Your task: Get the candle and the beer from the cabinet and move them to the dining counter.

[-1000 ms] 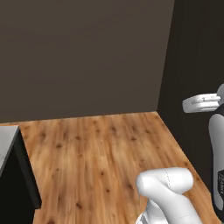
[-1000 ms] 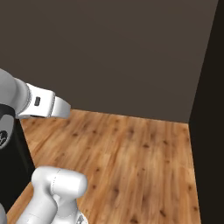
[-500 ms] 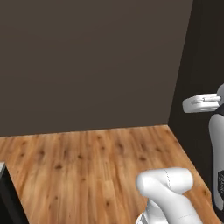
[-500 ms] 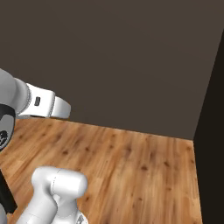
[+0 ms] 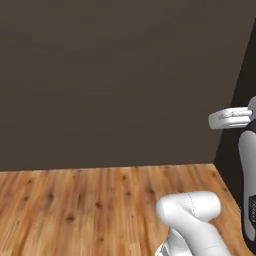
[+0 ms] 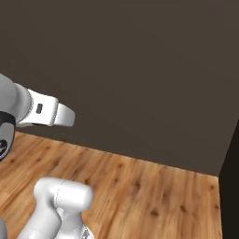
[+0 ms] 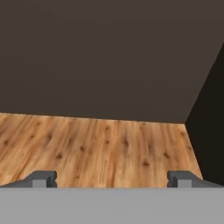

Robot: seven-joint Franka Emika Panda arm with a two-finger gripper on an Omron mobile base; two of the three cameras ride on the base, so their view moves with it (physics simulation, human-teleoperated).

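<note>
My gripper (image 7: 111, 179) is open, with nothing between its two dark fingertips (image 7: 43, 178); in the hand view it looks level across bare wooden floor (image 7: 100, 148) toward a plain dark brown wall (image 7: 96, 57). The candle, the beer, the cabinet and the dining counter are out of view. The white arm's lower link (image 5: 192, 212) rises in the left base view, and the same link (image 6: 60, 198) rises at the lower left of the right base view.
A black upright panel (image 7: 210, 127) meets the brown wall (image 5: 110, 80) at a corner on the right; this black panel (image 6: 231, 182) also edges the right base view. Wooden floor (image 6: 140, 186) stretches from the robot to the wall.
The whole picture has shifted right and down in both base views, so the base has moved. A black counter edge at the lower left has slid out of frame. The arm keeps its pose.
</note>
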